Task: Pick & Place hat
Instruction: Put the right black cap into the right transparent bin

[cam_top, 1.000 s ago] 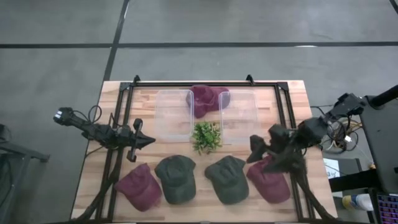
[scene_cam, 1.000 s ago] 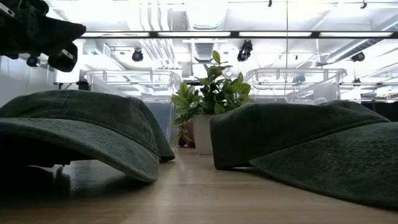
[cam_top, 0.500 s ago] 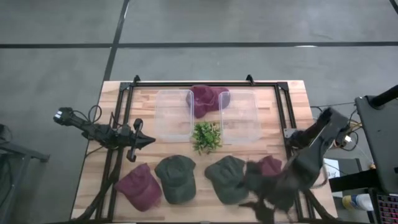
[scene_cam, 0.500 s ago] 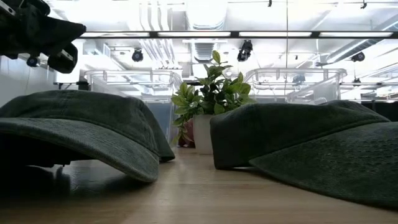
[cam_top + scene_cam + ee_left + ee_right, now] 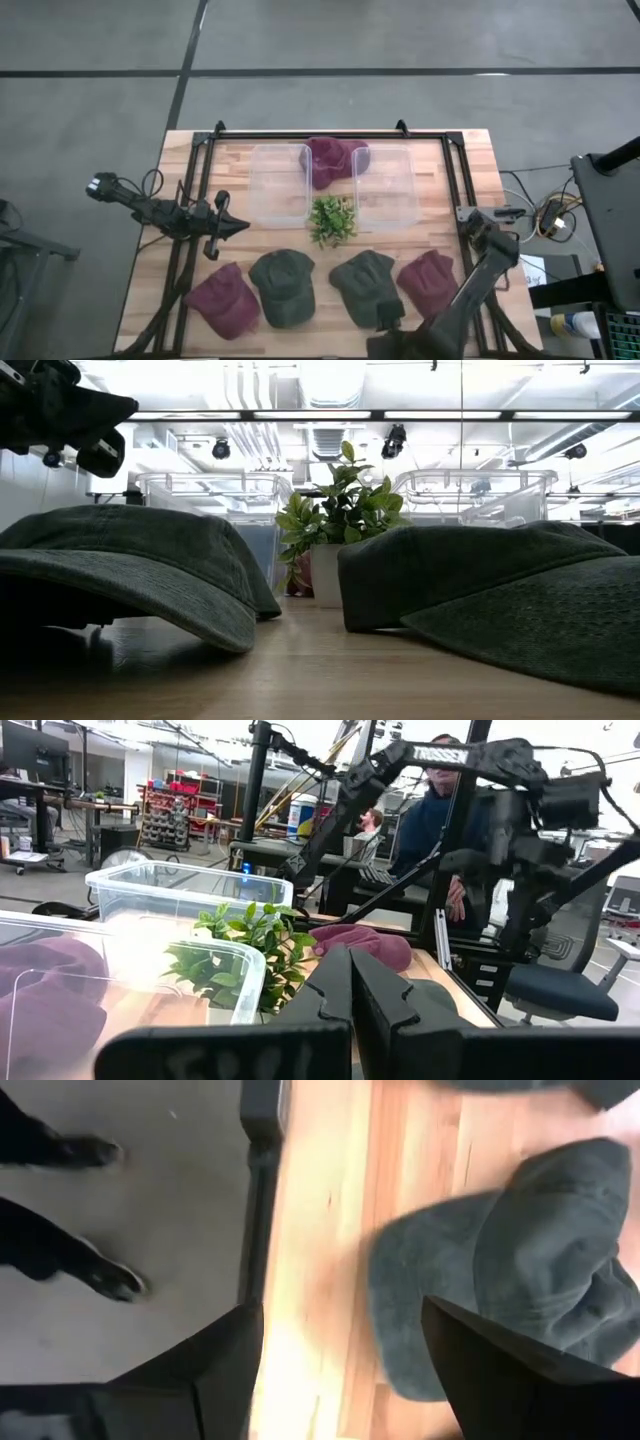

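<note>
Green hat [image 5: 366,287] sat at table's 6 o'clock from above, right gripper [image 5: 385,330] over its brim. Wrist view: fingers [image 5: 215,1370] spread, holding nothing. Left gripper [image 5: 350,990] pressed together, parked. Could snag only brim, flipping hat.

Bright overhead lighting; right wrist view motion-blurred.

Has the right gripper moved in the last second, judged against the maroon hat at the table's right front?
Yes. The right gripper has swung from over the maroon hat toward the table's front edge, now beside the green hat, fingers open.
</note>
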Robot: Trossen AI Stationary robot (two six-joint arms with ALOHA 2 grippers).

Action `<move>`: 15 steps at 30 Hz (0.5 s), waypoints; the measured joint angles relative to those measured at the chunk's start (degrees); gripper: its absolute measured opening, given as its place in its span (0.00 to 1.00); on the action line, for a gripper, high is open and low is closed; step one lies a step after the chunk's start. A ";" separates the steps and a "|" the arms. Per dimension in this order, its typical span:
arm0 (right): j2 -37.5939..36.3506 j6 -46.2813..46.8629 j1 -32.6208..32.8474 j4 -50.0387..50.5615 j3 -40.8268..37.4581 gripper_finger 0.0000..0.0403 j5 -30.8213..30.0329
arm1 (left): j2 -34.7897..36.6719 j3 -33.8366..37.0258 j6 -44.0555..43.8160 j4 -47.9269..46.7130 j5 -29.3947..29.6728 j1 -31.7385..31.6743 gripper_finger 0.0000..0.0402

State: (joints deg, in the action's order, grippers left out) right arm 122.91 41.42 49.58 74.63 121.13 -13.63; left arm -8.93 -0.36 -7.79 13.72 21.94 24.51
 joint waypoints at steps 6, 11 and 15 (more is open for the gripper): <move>8.34 0.42 0.33 5.45 5.18 0.62 0.20 | 0.00 0.00 0.04 -0.01 0.00 -0.02 0.00; 11.55 1.94 0.71 8.10 6.89 0.59 -0.03 | 0.00 0.00 0.07 -0.03 0.00 0.00 0.00; 13.45 2.58 0.95 7.97 6.68 0.58 0.21 | 0.00 0.00 0.07 -0.02 0.00 -0.01 0.00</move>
State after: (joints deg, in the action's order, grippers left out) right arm 136.36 43.99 50.53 82.60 127.81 -13.41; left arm -8.93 -0.36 -7.73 13.69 21.93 24.50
